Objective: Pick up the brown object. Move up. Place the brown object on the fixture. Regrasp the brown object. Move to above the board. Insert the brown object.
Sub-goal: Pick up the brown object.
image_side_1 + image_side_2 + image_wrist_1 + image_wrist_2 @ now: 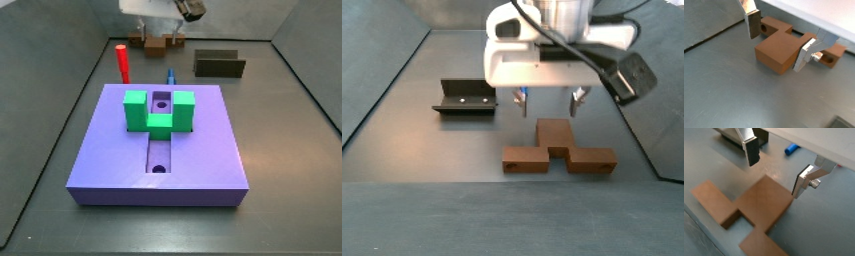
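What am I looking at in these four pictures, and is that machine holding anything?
It is a robot arm ending in a two-fingered claw. Two pictures come from cameras on its wrist, looking down past the fingers; two come from cameras fixed beside the table. The claw hangs open just above the brown object, a stepped wooden-looking piece lying on the grey floor, fingers on either side of its middle part. It holds nothing. Elsewhere stand the fixture, a dark bracket, and the board, a purple slab carrying a green block. A red peg stands behind the board, with a small blue piece nearby.
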### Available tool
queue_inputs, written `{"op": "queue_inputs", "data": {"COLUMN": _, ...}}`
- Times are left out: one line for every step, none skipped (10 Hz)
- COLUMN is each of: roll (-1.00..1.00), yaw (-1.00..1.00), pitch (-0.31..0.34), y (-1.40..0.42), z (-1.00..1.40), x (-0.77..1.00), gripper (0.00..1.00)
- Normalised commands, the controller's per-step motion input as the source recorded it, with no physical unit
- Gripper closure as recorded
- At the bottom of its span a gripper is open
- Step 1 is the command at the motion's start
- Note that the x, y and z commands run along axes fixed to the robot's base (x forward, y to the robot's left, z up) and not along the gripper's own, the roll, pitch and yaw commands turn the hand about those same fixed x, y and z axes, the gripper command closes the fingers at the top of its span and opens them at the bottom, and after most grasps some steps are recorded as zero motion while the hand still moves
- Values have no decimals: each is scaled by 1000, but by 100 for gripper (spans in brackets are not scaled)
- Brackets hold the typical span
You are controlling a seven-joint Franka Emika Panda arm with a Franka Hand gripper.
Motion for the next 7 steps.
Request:
{"op": "queue_inputs", "data": {"roll": -150, "yaw": -69, "pitch": -40, "y": 89, "z": -169, "x": -249, "gripper": 0}}
{"op": "queue_inputs", "data": {"roll": -130, "yaw": -63, "pitch": -43, "y": 60, "z": -160, "x": -223, "gripper": 0}}
{"op": "queue_inputs", "data": {"roll": -54, "yaw": 0, "pitch": 0, "y": 11, "z": -171, "x": 0, "gripper": 0}}
{"op": "queue_inputs", "data": {"roll": 0, "yaw": 0, "pitch": 0, "y": 40, "z": -243, "x": 83, "gripper": 0}}
{"op": "queue_inputs", "data": {"roll": 29, "yaw": 26, "pitch": 10, "y": 23, "z": -263, "x": 223, "gripper": 0}}
{"op": "queue_inputs", "data": {"roll": 44, "yaw": 80, "pitch": 0, "y": 71, "z": -206, "x": 31, "gripper": 0}}
{"op": "queue_inputs", "data": {"roll": 0, "yaw": 134, "pitch": 4, "y": 3, "z": -37, "x": 3, "gripper": 0}}
